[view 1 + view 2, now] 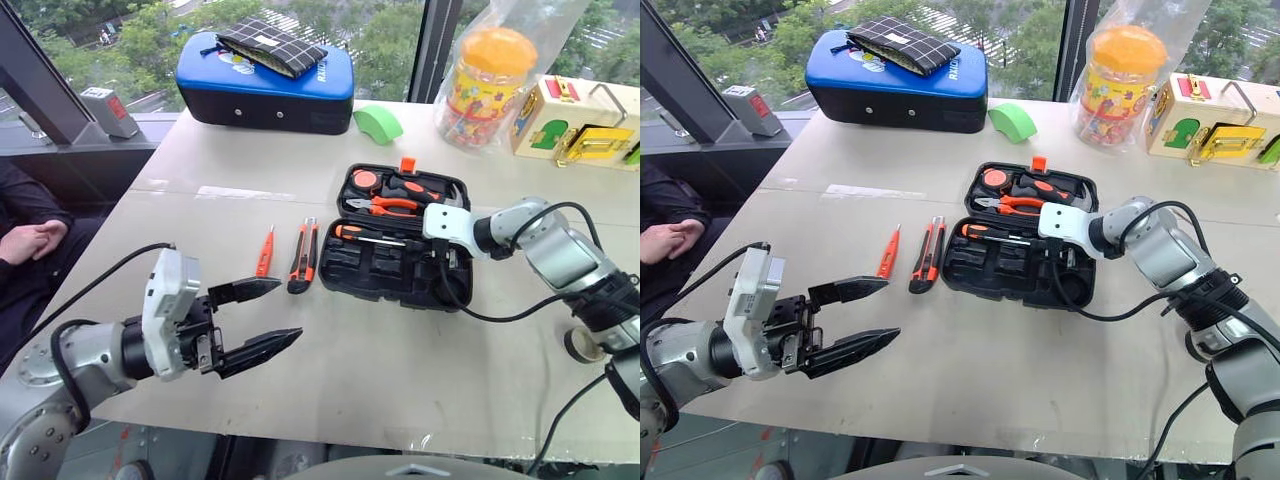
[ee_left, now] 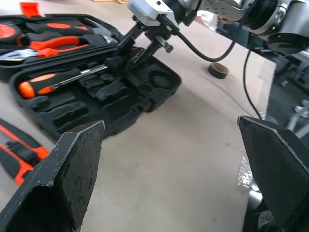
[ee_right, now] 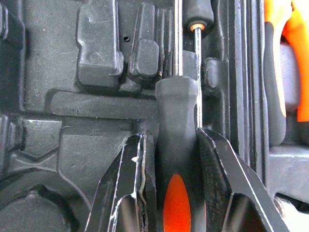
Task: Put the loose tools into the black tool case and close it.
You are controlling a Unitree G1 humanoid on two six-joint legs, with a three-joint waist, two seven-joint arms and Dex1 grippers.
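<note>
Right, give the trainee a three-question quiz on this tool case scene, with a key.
1. True or false: the black tool case lies open.
2. Which tools lie loose on the table beside the case? A) hammer and pliers B) slim orange screwdriver and utility knife C) none
3. What does the right gripper hold, and where?

Key: 1 true. 2 B. 3 A black-and-orange screwdriver, gripped by its handle over the case's moulded slots, alongside another screwdriver already lying there.
</note>
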